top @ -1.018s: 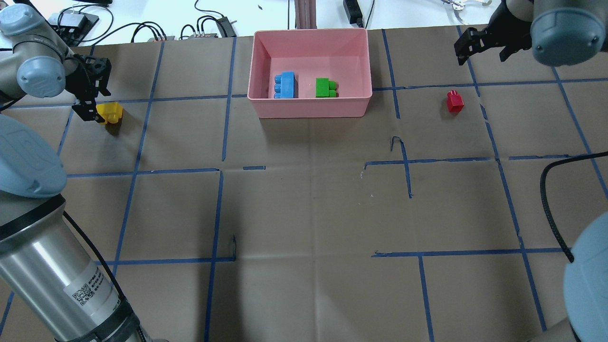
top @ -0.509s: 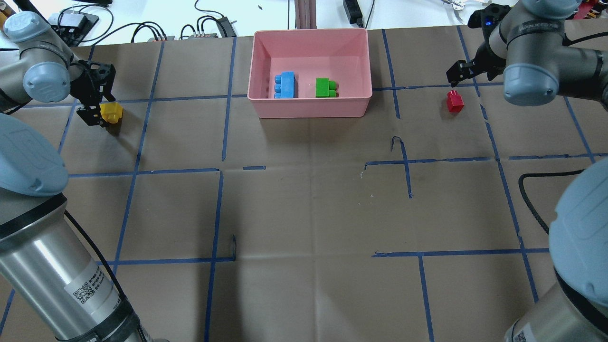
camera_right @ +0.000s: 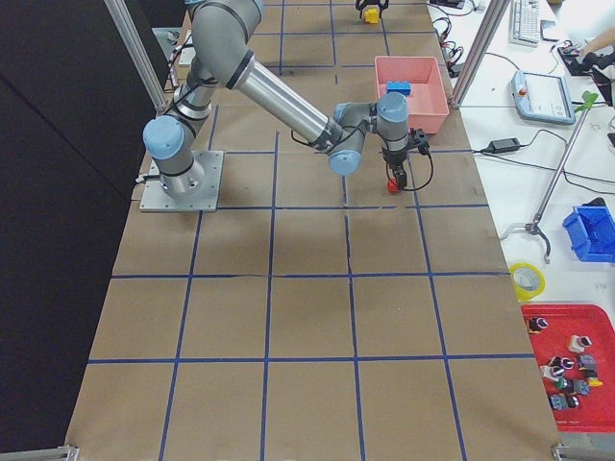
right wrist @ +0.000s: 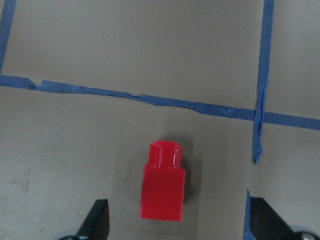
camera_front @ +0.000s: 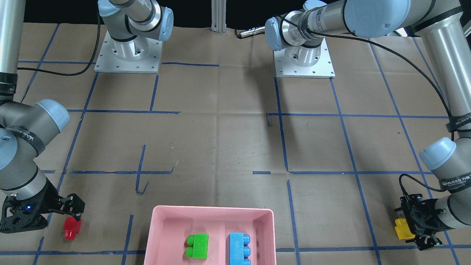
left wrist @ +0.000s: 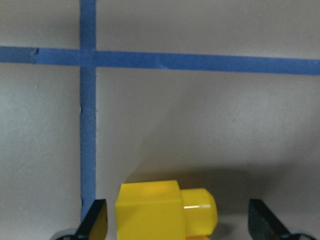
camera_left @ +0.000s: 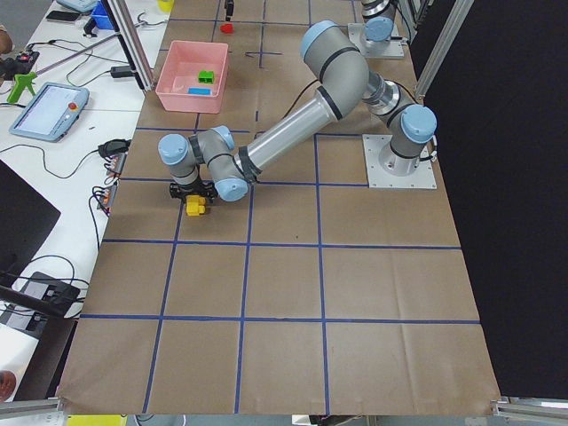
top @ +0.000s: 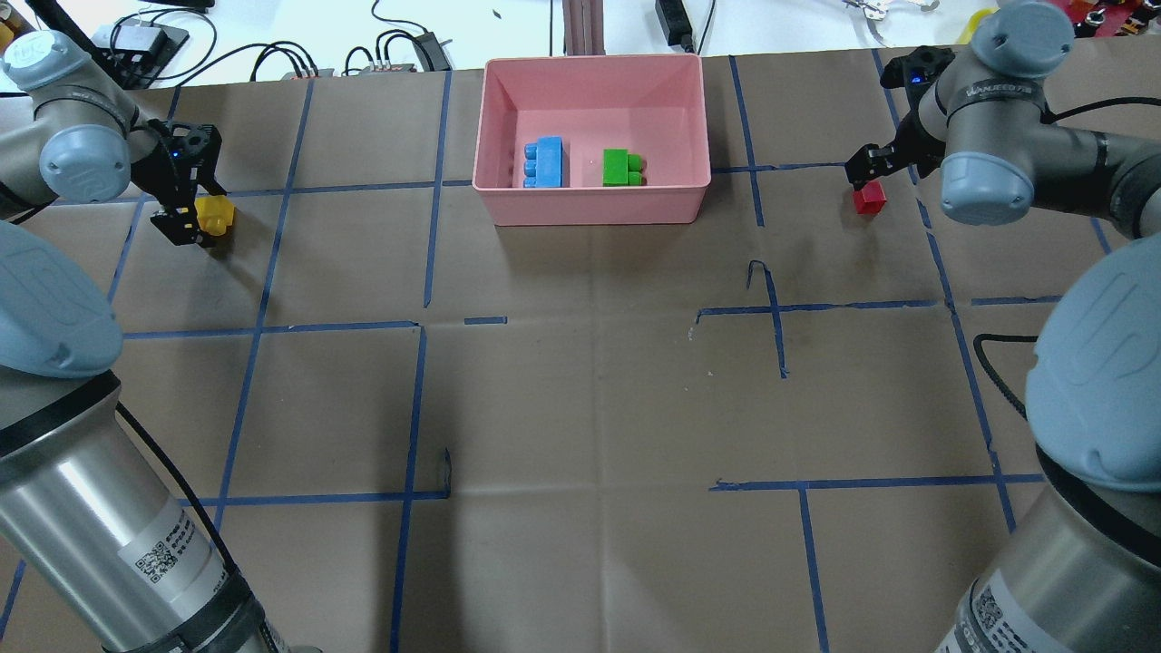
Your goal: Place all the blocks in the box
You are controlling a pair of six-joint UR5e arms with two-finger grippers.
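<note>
The pink box stands at the table's far middle and holds the blue block and the green block. On the table at the far left lies the yellow block. My left gripper is down around it, open, and the wrist view has the yellow block between the fingers, nearer the left one. At the far right is the red block, with my right gripper open just over it. In the right wrist view the red block lies studs up between the fingertips.
Blue tape lines grid the brown paper table cover. Cables and power bricks lie past the far edge, with an aluminium post behind the box. Both arm bases are bolted down at the robot's side.
My right arm swung in and down from the far right corner until its gripper was over the red block. My left gripper shifted slightly closer around the yellow block.
</note>
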